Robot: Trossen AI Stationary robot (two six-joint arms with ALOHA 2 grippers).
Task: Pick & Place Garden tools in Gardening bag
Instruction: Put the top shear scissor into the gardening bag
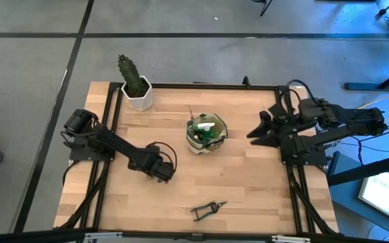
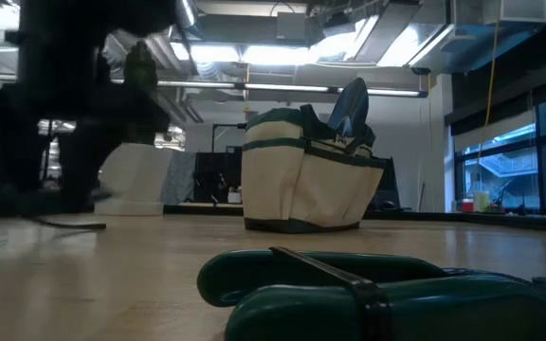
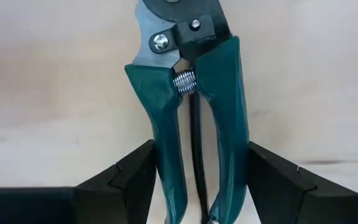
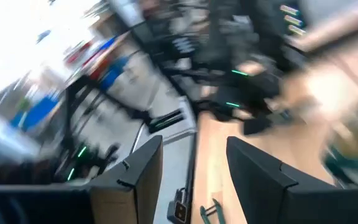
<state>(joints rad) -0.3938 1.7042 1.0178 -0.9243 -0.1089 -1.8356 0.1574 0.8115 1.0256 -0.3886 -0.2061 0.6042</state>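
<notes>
The pruning shears (image 1: 209,210), with dark green handles, lie flat on the table near its near edge. They fill the foreground of the low view (image 2: 387,294). My left gripper (image 1: 162,170) is closed on the handles of another pair of shears, up and to the left of them. In its wrist view (image 3: 197,155) its fingers stand on either side of that other pair's handles (image 3: 166,124), and the low view shows no finger at the first pair. The gardening bag (image 1: 206,133) stands upright at the table's middle with tools in it; a blade (image 2: 352,104) sticks out of its mouth. My right gripper (image 1: 258,130) is open and empty, right of the bag.
A green cactus in a white pot (image 1: 136,86) stands at the far left of the table. A black frame (image 1: 181,86) runs along the table's edges. Bare wood lies between the bag and the shears.
</notes>
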